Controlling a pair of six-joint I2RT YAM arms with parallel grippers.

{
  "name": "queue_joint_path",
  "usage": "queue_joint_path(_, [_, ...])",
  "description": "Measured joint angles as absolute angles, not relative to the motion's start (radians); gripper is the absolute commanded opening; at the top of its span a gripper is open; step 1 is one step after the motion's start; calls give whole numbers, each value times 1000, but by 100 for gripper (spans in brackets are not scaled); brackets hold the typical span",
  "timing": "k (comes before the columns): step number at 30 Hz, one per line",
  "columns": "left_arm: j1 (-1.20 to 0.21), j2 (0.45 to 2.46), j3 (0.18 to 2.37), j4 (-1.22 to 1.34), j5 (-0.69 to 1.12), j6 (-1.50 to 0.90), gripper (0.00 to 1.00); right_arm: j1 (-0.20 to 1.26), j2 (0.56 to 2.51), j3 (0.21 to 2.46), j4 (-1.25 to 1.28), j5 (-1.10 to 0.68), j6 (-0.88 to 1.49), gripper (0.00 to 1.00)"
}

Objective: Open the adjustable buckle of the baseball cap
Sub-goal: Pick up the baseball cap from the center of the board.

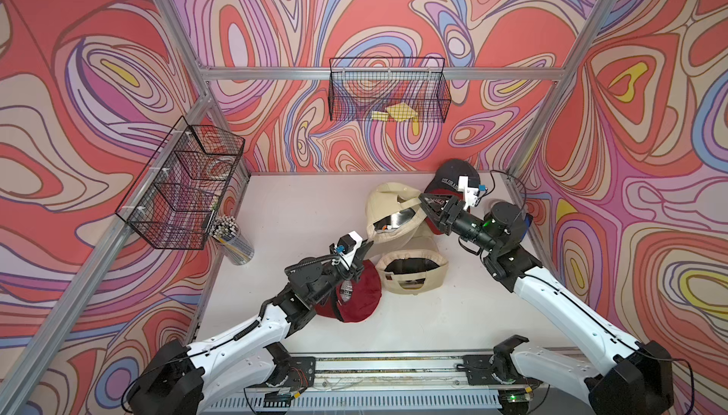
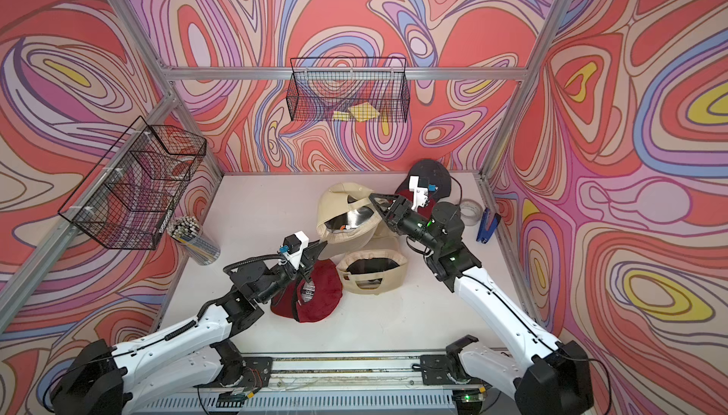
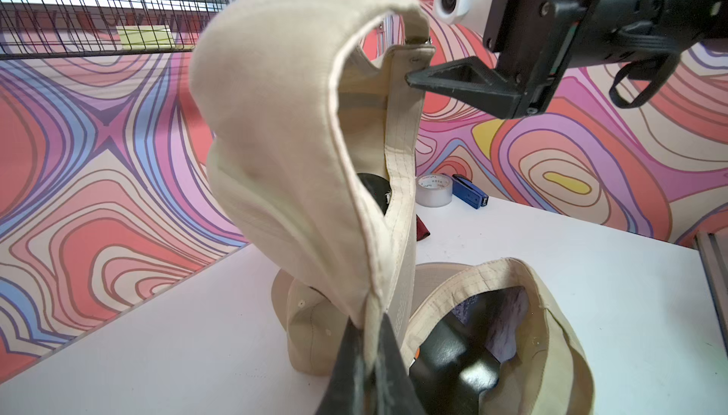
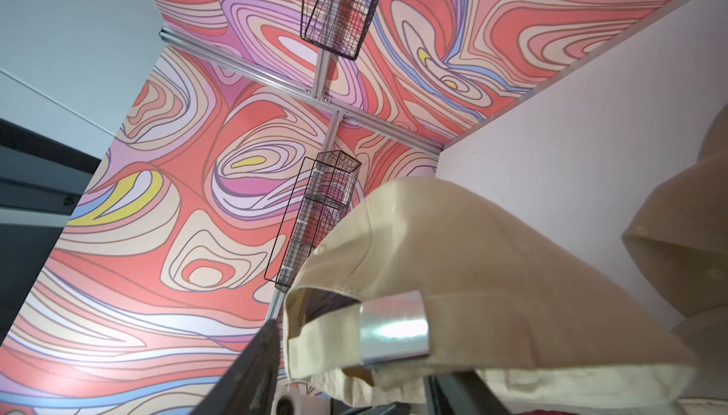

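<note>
Cap [image 1: 388, 212]: beige, lifted off the bench [image 1: 291, 212] at mid-scene and hung between your two arms, its inside showing in both top views.
Jar [image 1: 234, 241]: full of pencils, standing at the bench's far left, under the side basket [image 1: 185, 188].
Left gripper [image 1: 368, 241]: clamped tight on the cap's rim. Your left wrist view shows the edge pinched between its fingers [image 3: 346, 373].
Red cap [image 1: 360, 298]: lying on the bench under your left arm.
Second cap [image 1: 413, 271]: beige, upside down on the bench, just in front of the held one.
Buckle [image 4: 394, 330]: metal, on the back strap.
Right gripper [image 1: 421, 198]: jaws parted, one on either side of the strap at the buckle.
Dark cap [image 1: 453, 176]: at the back, behind your right gripper.
Tape [image 2: 470, 212], stapler [image 2: 486, 224]: far right of the bench, side by side.
</note>
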State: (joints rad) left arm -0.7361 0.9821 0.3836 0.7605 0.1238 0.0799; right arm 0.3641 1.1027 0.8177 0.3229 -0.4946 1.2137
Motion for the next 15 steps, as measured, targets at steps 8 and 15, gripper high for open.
queue_joint_path(8, [-741, 984, 368, 804, 138, 101, 0, 337, 1158, 785, 389, -514, 1292, 27])
queue_joint_path(15, [-748, 1017, 368, 840, 161, 120, 7, 334, 1167, 817, 408, -527, 1235, 3])
